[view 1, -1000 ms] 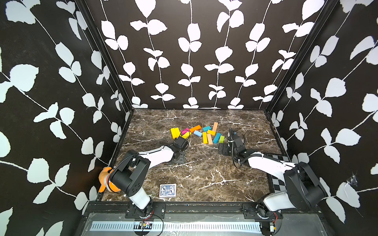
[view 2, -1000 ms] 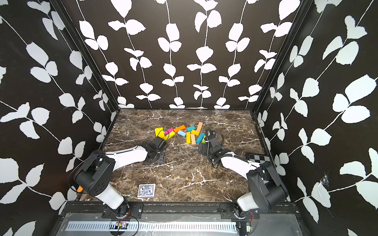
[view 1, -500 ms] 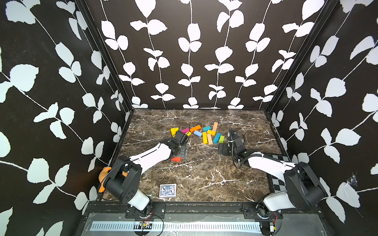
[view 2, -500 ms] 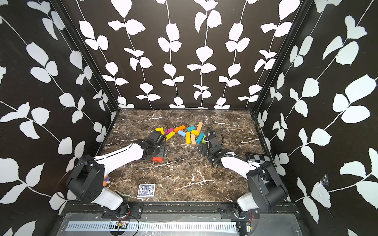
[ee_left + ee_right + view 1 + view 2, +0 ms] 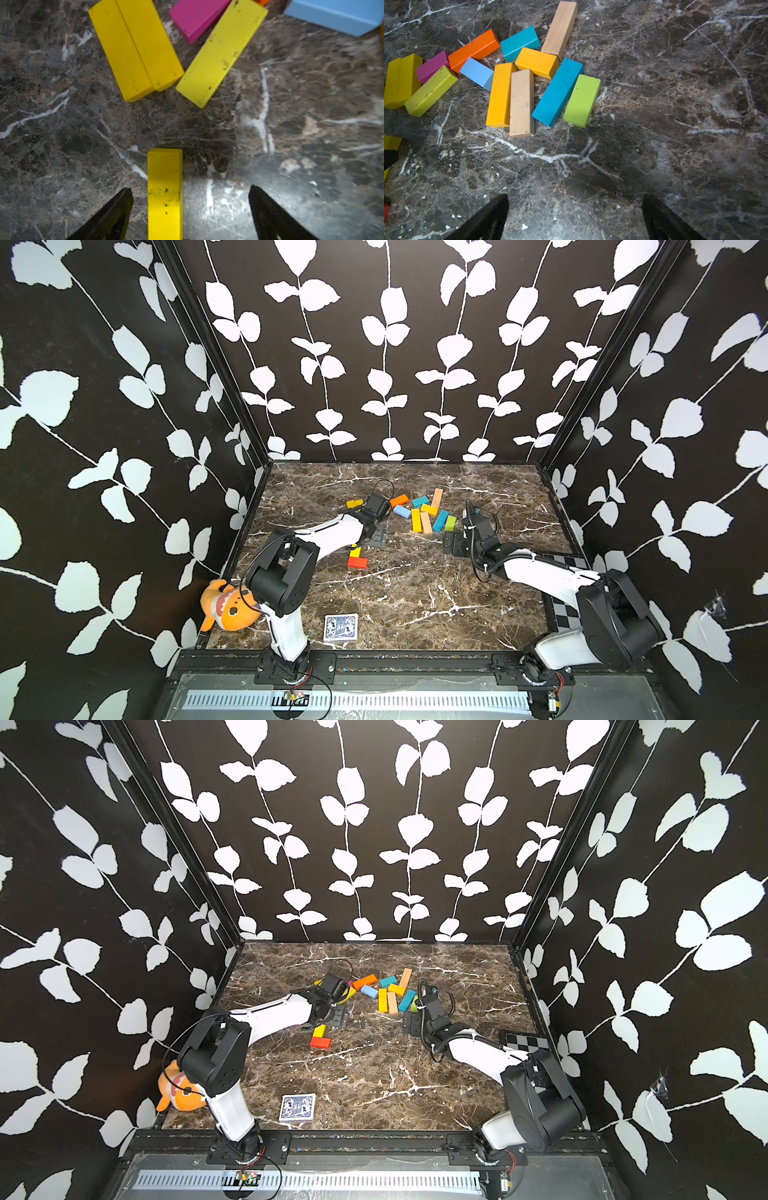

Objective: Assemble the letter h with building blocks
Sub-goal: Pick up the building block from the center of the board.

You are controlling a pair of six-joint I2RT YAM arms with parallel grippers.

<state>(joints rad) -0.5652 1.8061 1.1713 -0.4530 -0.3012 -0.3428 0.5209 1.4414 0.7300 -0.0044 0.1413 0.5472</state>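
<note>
Stock: loose painted wooden building blocks (image 5: 522, 101), rectangular bars in yellow, orange, pink, teal, light blue, green and tan, heaped at far centre of the dark marble table (image 5: 415, 605). Letter h (image 5: 320, 1041), judged barely begun: one bright yellow wooden bar (image 5: 165, 193) lying near-to-far and one red wooden bar (image 5: 357, 562) crosswise at its near end. Both sit left of centre and clear of the heap, presumably to leave room for crossbar and leg. Left gripper (image 5: 189, 189): jaws wide, straddling the yellow bar without touching it; the bar rests on the marble, unheld. Right gripper (image 5: 575, 197): jaws wide, empty, over bare marble just near of the heap, likely posted to fetch another bar. Obscured: the yellow bar's near end is cut off in the left wrist view and its far end covered by the left gripper in both top views. Its contact with the red bar can be seen there. The red bar is a mere sliver at the edge of the right wrist view.
</note>
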